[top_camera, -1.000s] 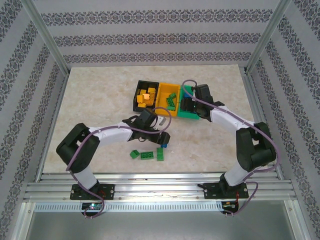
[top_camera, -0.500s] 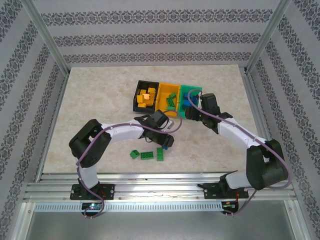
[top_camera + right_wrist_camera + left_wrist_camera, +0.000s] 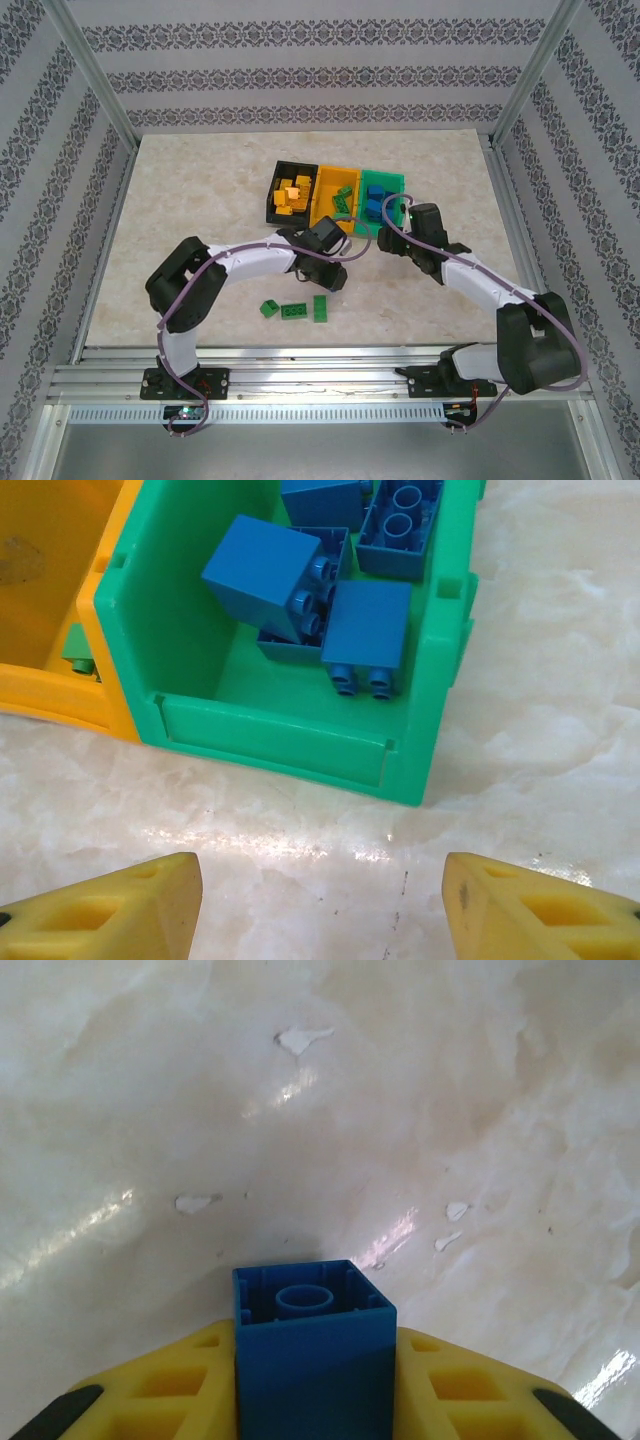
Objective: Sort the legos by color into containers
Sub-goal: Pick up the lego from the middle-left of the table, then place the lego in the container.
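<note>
Three joined bins stand at the table's middle back: black (image 3: pixel 277 205) with yellow-orange legos (image 3: pixel 291 194), yellow-orange (image 3: pixel 328 184) with green legos (image 3: pixel 343 199), green (image 3: pixel 385 181) with blue legos (image 3: pixel 373 205). In the right wrist view the green bin (image 3: pixel 280 742) holds several blue bricks (image 3: pixel 300 590). My left gripper (image 3: pixel 335 277) is shut on a blue brick (image 3: pixel 312 1345), held between its yellow fingers (image 3: pixel 170 1390) above bare table. My right gripper (image 3: pixel 320 910) is open and empty, just in front of the green bin's near wall. Three green legos (image 3: pixel 295 311) lie on the table near the left gripper.
The marble tabletop (image 3: pixel 200 220) is bordered by aluminium frame posts (image 3: pixel 95 75) and patterned walls. The yellow-orange bin's corner (image 3: pixel 60 630) shows at the left of the right wrist view. Both arm bases sit on the rail (image 3: pixel 320 380) at the near edge.
My right gripper has pulled back out of the green bin toward the near side. My left gripper has shifted slightly right and back, carrying the blue brick.
</note>
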